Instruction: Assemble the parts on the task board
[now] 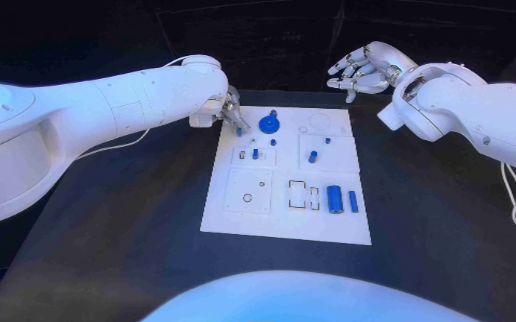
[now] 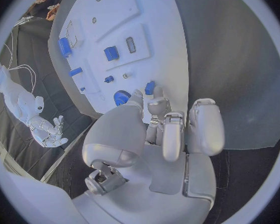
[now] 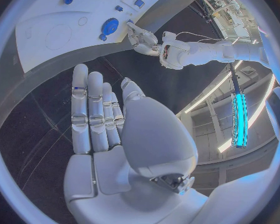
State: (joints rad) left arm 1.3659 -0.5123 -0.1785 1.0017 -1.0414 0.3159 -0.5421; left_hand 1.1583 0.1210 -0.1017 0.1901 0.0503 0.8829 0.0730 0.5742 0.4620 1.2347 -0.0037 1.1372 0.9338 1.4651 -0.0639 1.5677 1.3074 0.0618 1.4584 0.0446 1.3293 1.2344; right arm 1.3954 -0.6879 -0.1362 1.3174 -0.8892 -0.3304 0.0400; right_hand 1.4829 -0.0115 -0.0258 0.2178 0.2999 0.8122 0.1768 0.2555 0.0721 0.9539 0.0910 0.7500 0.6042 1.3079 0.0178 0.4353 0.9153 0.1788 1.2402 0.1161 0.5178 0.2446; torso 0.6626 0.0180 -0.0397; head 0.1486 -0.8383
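Head cam: high, looks down on whole task board (image 1: 286,221). Wrist cams: close behind own palms, facing board's far end; both share blue round part (image 2: 121,97).

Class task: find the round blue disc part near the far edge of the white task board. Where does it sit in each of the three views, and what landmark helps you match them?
Head view: the blue disc sits near the task board's far edge, right of the left hand.
Left wrist view: the disc lies just beyond the left hand's fingertips.
Right wrist view: the disc lies on the board, beside the left hand.
Shared landmark: the left hand's fingertips beside the disc.
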